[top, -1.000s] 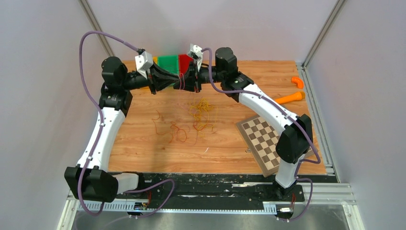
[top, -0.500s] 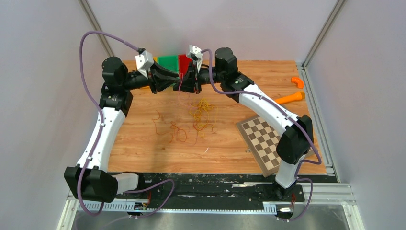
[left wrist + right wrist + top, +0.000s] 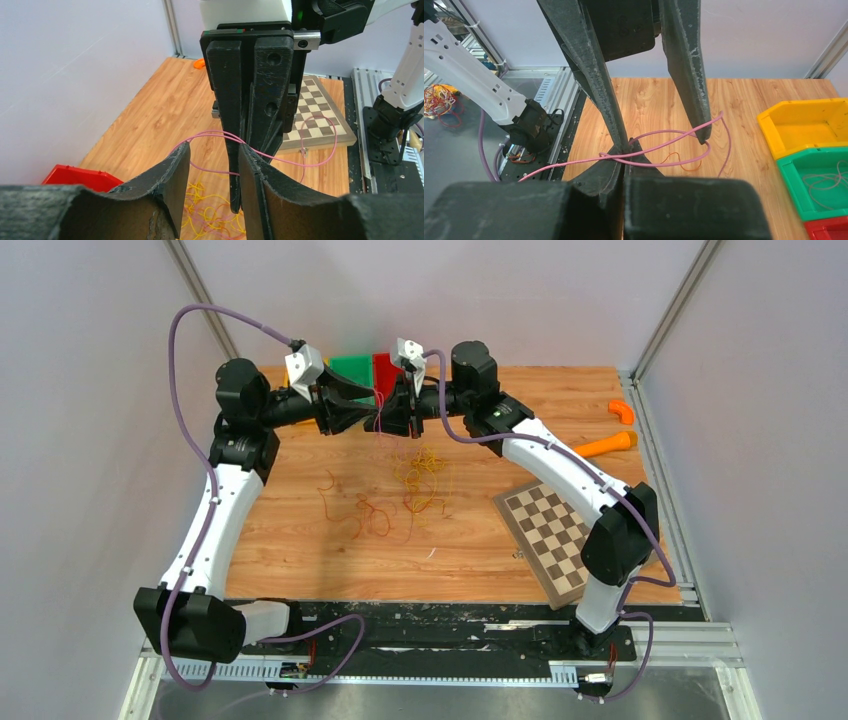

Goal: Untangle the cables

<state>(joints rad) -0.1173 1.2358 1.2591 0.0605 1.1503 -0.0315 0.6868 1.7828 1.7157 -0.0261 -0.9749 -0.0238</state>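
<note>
Right gripper (image 3: 625,149) is pinching the pink strand (image 3: 676,133) high over the tangle (image 3: 421,480). Left gripper (image 3: 214,149) is gaping around it and should be closing on the strand alone, then drawing apart slowly.

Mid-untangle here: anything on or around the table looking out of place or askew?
The chessboard lies skewed to the table edges, its near corner seeming to overhang the front edge. Also the pink cable, pinched in the shut right hand, looks looped around a finger of the open left hand and might snag.
</note>
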